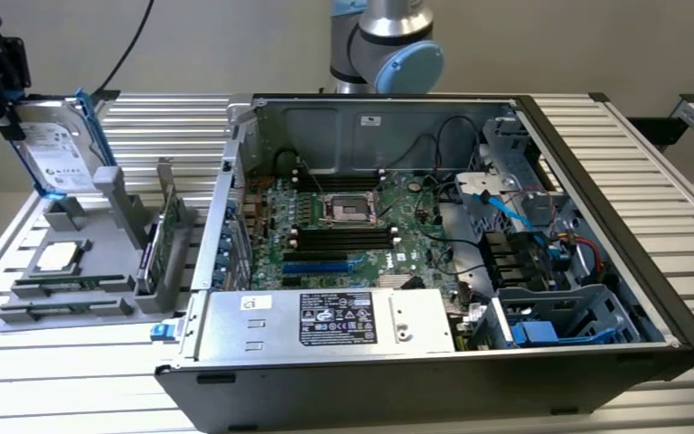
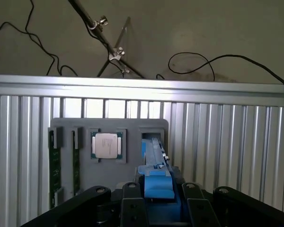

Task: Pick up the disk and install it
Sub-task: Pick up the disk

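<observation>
The gripper (image 1: 12, 107) is clenched on the disk (image 1: 58, 149), grasping it by the upper end of its bright blue carrier bracket (image 2: 157, 185). In the wrist view the bracket sits squeezed between the black fingers (image 2: 132, 201). The disk hangs from the gripper nearly upright, slightly tilted, with its white printed label facing the exterior camera.

Directly below the gripper stands a grey fixture (image 1: 82, 280), resting on the slatted aluminium table (image 1: 685, 235). The disk's lower end reaches down to the fixture's open slot (image 2: 149, 137). Whether it is touching the slot or just clear of it cannot be told.

Just beside that slot, a square silver processor chip (image 2: 106, 144) lies flat in its own pocket of the fixture. Beyond the chip, farther from the gripper, two green memory modules (image 2: 54, 165) stand on edge in narrow grooves.

Well apart from the gripper, toward the exterior view's right, an open computer case (image 1: 613, 271) lies on its side on the table. Inside it are the green motherboard (image 1: 335, 240) with its processor socket (image 1: 350, 210), a silver power supply (image 1: 323, 321) with a black-and-white label along the near edge, and a grey drive cage (image 1: 564, 312) at the end farthest from the gripper. The arm's base joint (image 1: 383, 45) rises behind the case.
</observation>
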Available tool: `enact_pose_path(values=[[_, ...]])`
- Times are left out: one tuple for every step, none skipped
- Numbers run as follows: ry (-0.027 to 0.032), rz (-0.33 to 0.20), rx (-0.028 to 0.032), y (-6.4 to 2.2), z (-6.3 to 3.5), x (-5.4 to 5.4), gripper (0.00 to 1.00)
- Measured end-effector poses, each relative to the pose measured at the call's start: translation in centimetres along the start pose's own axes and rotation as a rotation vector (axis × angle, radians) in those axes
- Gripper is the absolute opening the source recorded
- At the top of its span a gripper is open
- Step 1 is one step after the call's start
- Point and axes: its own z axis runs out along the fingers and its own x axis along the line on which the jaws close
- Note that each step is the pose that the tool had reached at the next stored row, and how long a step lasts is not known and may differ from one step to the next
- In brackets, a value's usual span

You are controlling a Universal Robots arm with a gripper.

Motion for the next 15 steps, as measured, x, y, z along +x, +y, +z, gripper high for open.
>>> enact_pose_path(values=[[0.0001, 0.000, 0.0000, -0.10, -0.15, 0.0, 0.33], [0.0002, 0.000, -0.0001, -0.21, -0.31, 0.0, 0.33], [0.0002, 0.000, -0.0001, -0.32, -0.46, 0.0, 0.33], [0.0003, 0.000, 0.0000, -0.43, -0.61, 0.0, 0.33], [0.0003, 0.000, 0.0000, -0.54, -0.76, 0.0, 0.33], [0.0004, 0.000, 0.0000, -0.66, -0.92, 0.0, 0.33], [0.0004, 0.000, 0.0001, -0.79, -1.09, 0.0, 0.33], [0.0006, 0.000, 0.0000, -0.93, -1.25, 0.0, 0.33], [0.0006, 0.000, 0.0000, -1.06, -1.41, 0.0, 0.33], [0.0007, 0.000, 0.0000, -1.21, -1.57, 0.0, 0.33], [0.0007, 0.000, 0.0001, -1.35, -1.73, 0.0, 0.33], [0.0008, 0.000, 0.0000, -1.49, -1.89, 0.0, 0.33], [0.0010, 0.000, 0.0000, -1.63, -2.04, 0.0, 0.33], [0.0011, 0.000, 0.0000, -1.76, -2.19, 0.0, 0.33], [0.0014, 0.000, -0.0001, -1.89, -2.35, 0.0, 0.33]])
